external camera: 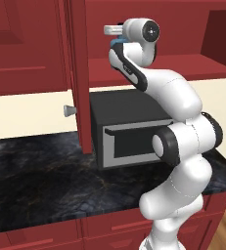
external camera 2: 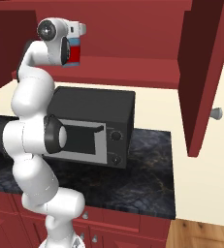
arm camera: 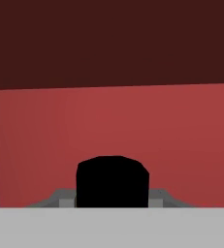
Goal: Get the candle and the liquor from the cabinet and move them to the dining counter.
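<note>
The liquor (external camera 2: pixel 73 51), a squat bottle with a blue upper body and a red label, is at the front of the open cabinet, just above its red shelf (external camera 2: pixel 133 70). My gripper (external camera 2: pixel 75 40) is shut on it from above. In the hand view the bottle's black cap (arm camera: pixel 112 181) sits tight between the grey fingers (arm camera: pixel 60 199), with the shelf (arm camera: pixel 133 126) beyond. From the left, a sliver of blue bottle (external camera: pixel 116 43) shows behind the wrist. The candle and the dining counter are out of view.
The cabinet doors hang open on both sides: one (external camera: pixel 79 73) with its knob (external camera: pixel 69 111), the other (external camera 2: pixel 205 72). A black microwave (external camera 2: pixel 94 126) stands under the shelf on the black marbled counter (external camera: pixel 36 180). Red drawers (external camera: pixel 46 234) lie below.
</note>
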